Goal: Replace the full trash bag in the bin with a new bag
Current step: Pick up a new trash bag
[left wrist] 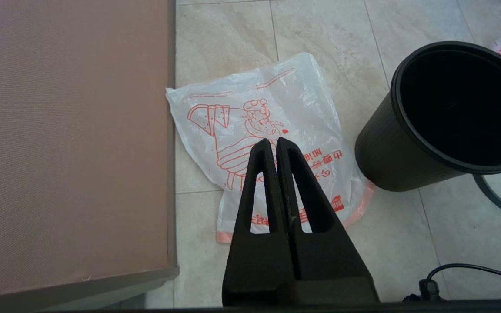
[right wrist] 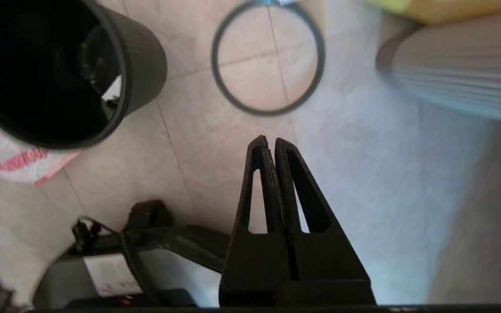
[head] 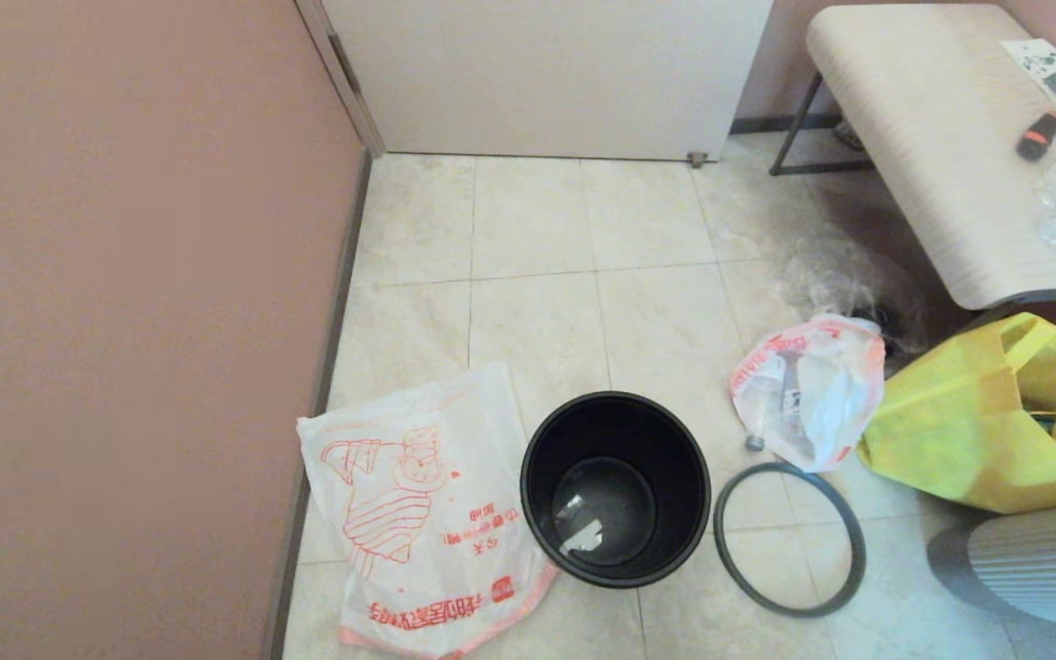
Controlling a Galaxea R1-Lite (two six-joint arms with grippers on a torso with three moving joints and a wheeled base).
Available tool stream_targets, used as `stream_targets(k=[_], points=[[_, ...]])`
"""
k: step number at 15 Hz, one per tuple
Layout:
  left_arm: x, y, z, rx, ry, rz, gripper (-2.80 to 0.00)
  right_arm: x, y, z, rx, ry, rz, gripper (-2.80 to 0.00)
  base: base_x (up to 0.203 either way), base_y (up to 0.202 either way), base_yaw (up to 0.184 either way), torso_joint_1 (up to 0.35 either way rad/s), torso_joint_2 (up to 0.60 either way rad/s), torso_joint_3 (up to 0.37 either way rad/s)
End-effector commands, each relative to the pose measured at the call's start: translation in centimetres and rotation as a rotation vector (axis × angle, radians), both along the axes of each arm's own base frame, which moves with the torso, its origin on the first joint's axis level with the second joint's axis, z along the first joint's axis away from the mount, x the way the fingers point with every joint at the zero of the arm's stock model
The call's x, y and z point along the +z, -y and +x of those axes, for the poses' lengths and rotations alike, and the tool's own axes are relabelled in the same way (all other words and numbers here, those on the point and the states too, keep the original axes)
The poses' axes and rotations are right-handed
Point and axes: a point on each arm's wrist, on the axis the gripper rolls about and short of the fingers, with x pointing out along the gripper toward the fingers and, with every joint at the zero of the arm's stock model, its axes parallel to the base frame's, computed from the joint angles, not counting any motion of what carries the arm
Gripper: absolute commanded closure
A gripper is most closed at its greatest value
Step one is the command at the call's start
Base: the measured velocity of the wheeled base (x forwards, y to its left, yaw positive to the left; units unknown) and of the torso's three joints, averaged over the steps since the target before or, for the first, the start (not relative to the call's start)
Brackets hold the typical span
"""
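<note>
**Waiting on a fresh liner**

Lying flat by the wall, the new bag [head: 418, 513] is touching the emptied bin [head: 615, 486]; thin film could be slipping from the left pincer [left wrist: 273, 141], hanging closed and empty. The grey hoop [head: 789, 539], full trash bag [head: 808, 390] and yellow tote [head: 986, 412] are clear of the right pincer [right wrist: 268, 140], also closed and empty.

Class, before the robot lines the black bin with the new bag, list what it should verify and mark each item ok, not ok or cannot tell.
1. Full trash bag out of the bin: ok.
2. Bin upright: ok.
3. Bin interior clean: not ok, pale scraps at the bottom.
4. Hoop rim off, on the floor beside the bin: ok.
5. New bag flat on the floor, nothing on it: ok.
6. Left claw and right claw ready to grasp: not ok, both shut and empty.
</note>
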Motion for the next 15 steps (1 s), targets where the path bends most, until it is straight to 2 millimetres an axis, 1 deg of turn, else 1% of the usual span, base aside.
stream_targets(k=[1,3,6,9,11,12,13,15], points=[[0.0,0.0,0.0,0.000,-0.001,0.001,0.00,0.7,0.2,-4.7,0.017,0.137,-0.008,0.00,0.000,0.000,0.000,0.000,0.00,0.000],[0.0,0.0,0.0,0.000,-0.001,-0.001,0.00,-0.1,0.4,-8.6,0.035,0.177,-0.028,0.00,0.000,0.000,0.000,0.000,0.00,0.000],[0.0,0.0,0.0,0.000,-0.001,0.001,0.00,-2.7,0.7,-13.1,0.034,0.237,-0.043,0.00,0.000,0.000,0.000,0.000,0.00,0.000],[0.0,0.0,0.0,0.000,-0.001,-0.001,0.00,-6.3,0.7,-16.0,-0.009,0.287,-0.072,0.00,0.000,0.000,0.000,0.000,0.00,0.000],[0.0,0.0,0.0,0.000,0.001,-0.001,0.00,-9.3,0.7,-17.2,-0.008,0.327,-0.120,0.00,0.000,0.000,0.000,0.000,0.00,0.000],[0.0,0.0,0.0,0.000,-0.001,-0.001,0.00,-11.2,0.6,-17.2,-0.002,0.341,-0.146,0.00,0.000,0.000,0.000,0.000,0.00,0.000],[0.0,0.0,0.0,0.000,-0.001,0.000,0.00,-12.9,0.6,-16.6,0.003,0.363,-0.169,0.00,0.000,0.000,0.000,0.000,0.00,0.000],[0.0,0.0,0.0,0.000,-0.001,0.001,0.00,-14.2,0.6,-14.9,-0.004,0.508,-0.190,0.00,0.000,0.000,0.000,0.000,0.00,0.000]])
